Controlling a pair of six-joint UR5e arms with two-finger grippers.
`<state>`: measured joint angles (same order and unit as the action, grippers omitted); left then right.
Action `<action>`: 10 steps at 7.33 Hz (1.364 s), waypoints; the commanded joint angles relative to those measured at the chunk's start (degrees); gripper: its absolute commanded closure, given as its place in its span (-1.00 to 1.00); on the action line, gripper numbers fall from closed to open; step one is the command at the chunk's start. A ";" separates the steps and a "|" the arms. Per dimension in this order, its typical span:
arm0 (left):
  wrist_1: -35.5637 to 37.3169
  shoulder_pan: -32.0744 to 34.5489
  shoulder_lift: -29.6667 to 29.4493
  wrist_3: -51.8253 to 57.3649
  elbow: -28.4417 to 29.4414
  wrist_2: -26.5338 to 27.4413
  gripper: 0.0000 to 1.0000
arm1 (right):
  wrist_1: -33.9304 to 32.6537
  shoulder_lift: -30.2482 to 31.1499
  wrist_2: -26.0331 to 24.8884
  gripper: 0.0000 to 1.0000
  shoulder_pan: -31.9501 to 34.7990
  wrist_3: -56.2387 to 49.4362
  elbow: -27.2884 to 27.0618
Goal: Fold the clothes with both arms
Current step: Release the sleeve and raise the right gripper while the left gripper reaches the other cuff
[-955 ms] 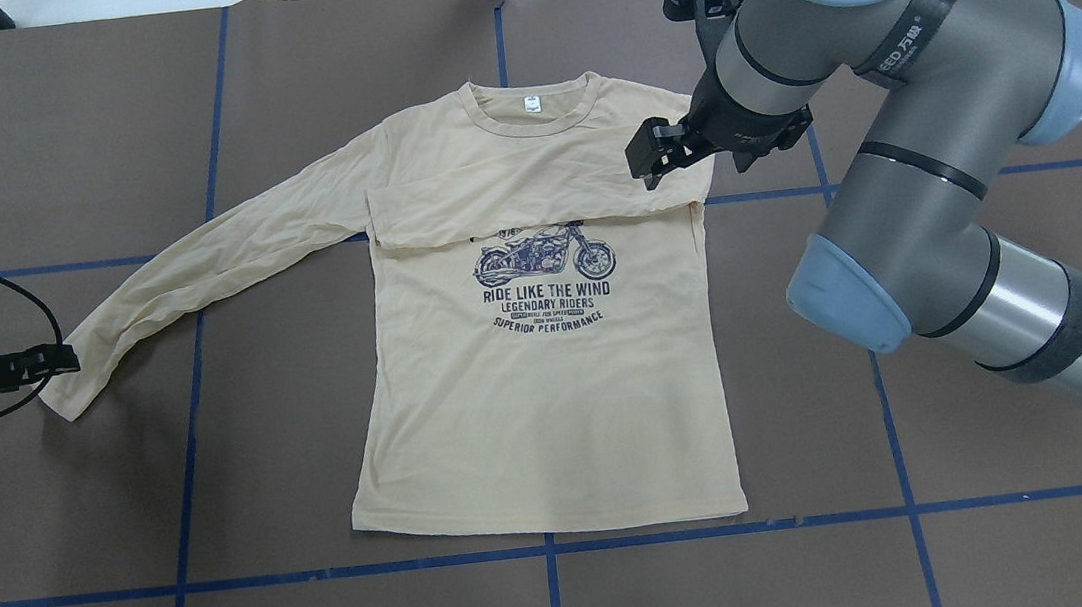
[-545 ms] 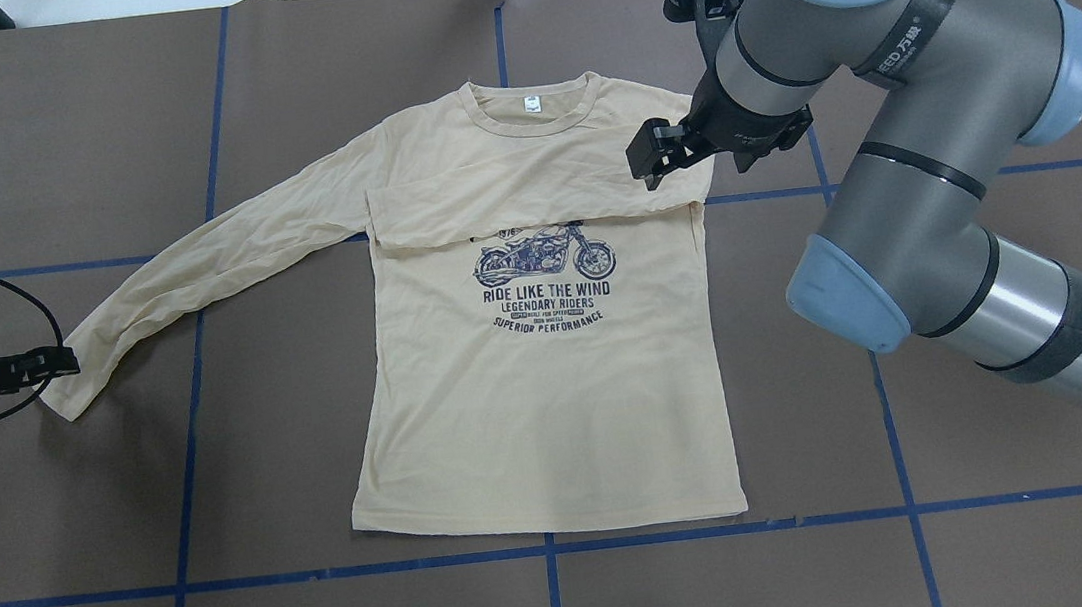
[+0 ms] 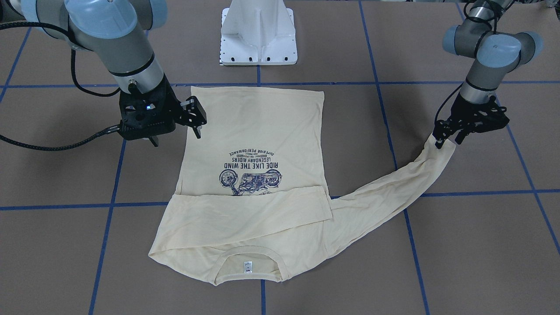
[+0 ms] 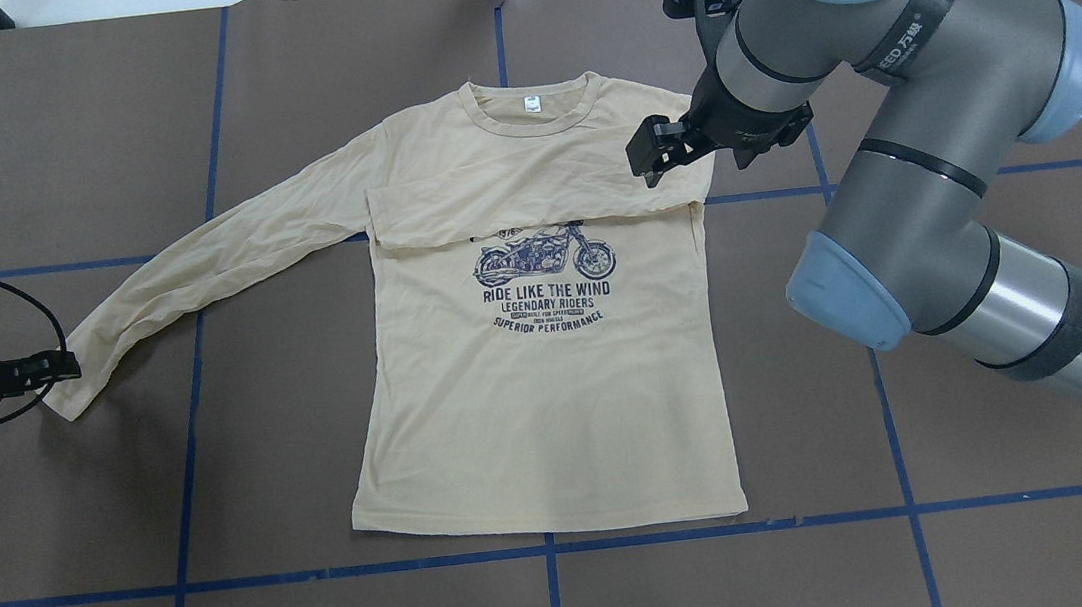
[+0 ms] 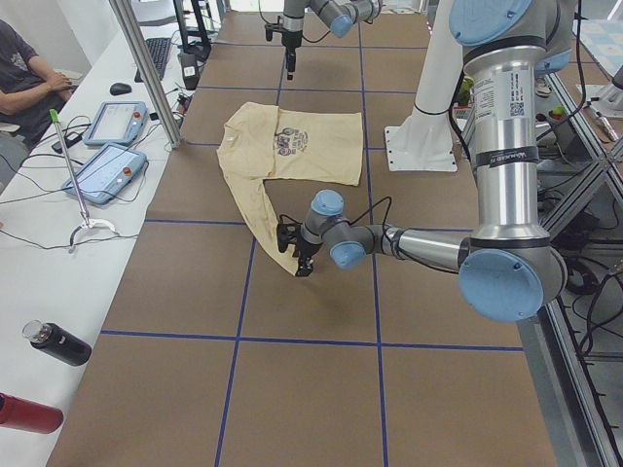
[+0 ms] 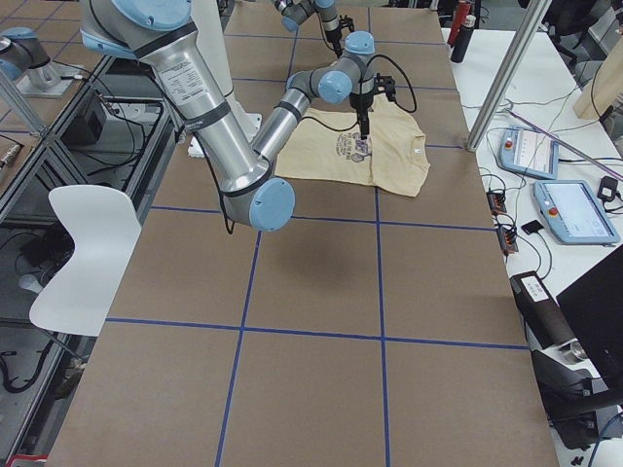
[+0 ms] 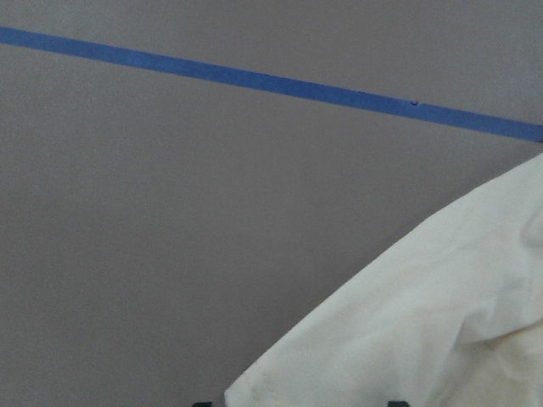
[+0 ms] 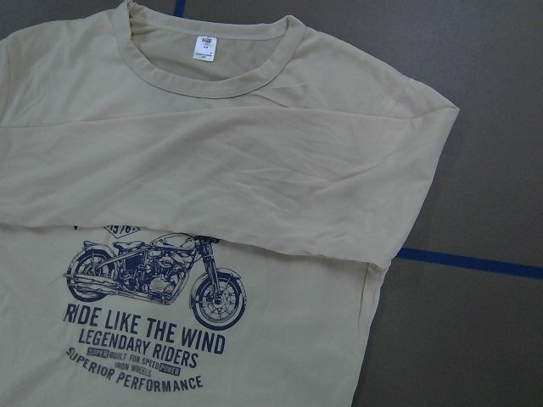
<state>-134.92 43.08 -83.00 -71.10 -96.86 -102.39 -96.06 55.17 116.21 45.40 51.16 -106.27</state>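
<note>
Where the T-shirt (image 4: pixel 534 425) cuff (image 4: pixel 71 395) ends, left hand (image 4: pixel 71 366) sits.

There are one T-shirt (image 4: pixel 534 425); two arms, the left arm (image 3: pixel 479 83) and the right arm (image 4: pixel 900 175); one pedestal base (image 3: pixel 258 39); one chair (image 6: pixel 83 233); one person (image 5: pixel 24 68); two bottles (image 5: pixel 58 343) (image 5: pixel 24 412); seemingly two tablets (image 5: pixel 119 122) (image 5: pixel 105 173).

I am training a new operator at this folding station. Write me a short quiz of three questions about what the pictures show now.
1. True or false: both sleeves of the T-shirt lie folded across its chest.
2. The left end effector is at: A) the hem; B) the cuff of the outstretched sleeve; C) the neck label.
3. Which line is printed directly under the motorcycle?

Key:
1. False. Only one sleeve is folded across the chest; the other stretches out sideways.
2. B.
3. RIDE LIKE THE WIND.
</note>
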 commanded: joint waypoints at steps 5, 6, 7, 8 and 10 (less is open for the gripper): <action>0.10 -0.63 0.12 0.00 0.09 0.09 -0.44 | 0.00 0.11 0.50 -1.00 0.91 -0.01 0.01; 0.10 -0.63 0.38 0.00 0.09 0.87 -0.43 | 0.09 0.11 0.50 -1.00 0.92 -0.01 0.01; 0.10 -0.80 0.47 -0.09 0.09 1.23 -0.33 | 0.00 0.11 0.50 -1.00 0.92 -0.01 0.01; 0.10 -0.81 0.56 0.00 0.09 1.23 -0.25 | 0.00 0.11 0.50 -1.00 0.92 -0.10 0.01; 0.10 -0.89 0.56 -0.09 0.00 1.23 -0.25 | 0.00 0.20 0.50 -1.00 1.09 -0.10 0.01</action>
<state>-134.82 42.23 -82.47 -71.13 -96.78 -101.19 -96.03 55.34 116.72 46.38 51.12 -106.26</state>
